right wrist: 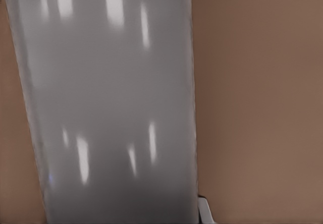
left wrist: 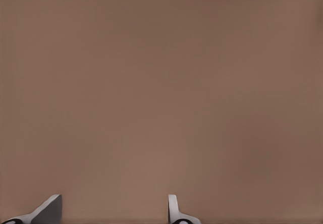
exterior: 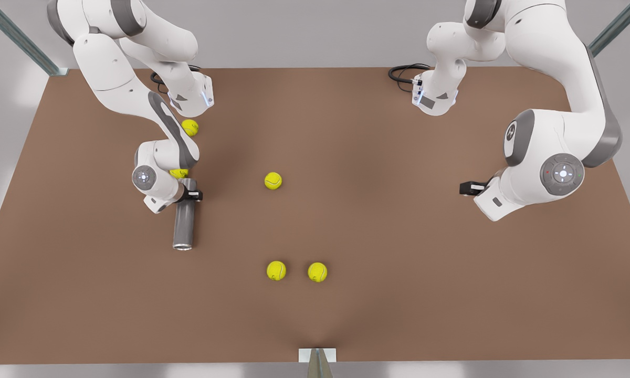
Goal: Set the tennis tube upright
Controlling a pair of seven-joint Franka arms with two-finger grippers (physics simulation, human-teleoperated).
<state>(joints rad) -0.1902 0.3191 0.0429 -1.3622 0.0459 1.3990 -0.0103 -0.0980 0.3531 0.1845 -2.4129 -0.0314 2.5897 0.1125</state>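
The right gripper (exterior: 191, 195) pinches the dark-grey metallic tennis tube (exterior: 184, 220) lying on the brown worktop (exterior: 399, 236); gripped near one end, it may slip when tilted. The left gripper (left wrist: 113, 211) waits, spread.

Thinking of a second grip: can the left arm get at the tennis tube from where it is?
Probably not without a long reach: the left claw hangs open over bare table, far across from the tennis tube, and the right claw sits at the tube's far end.
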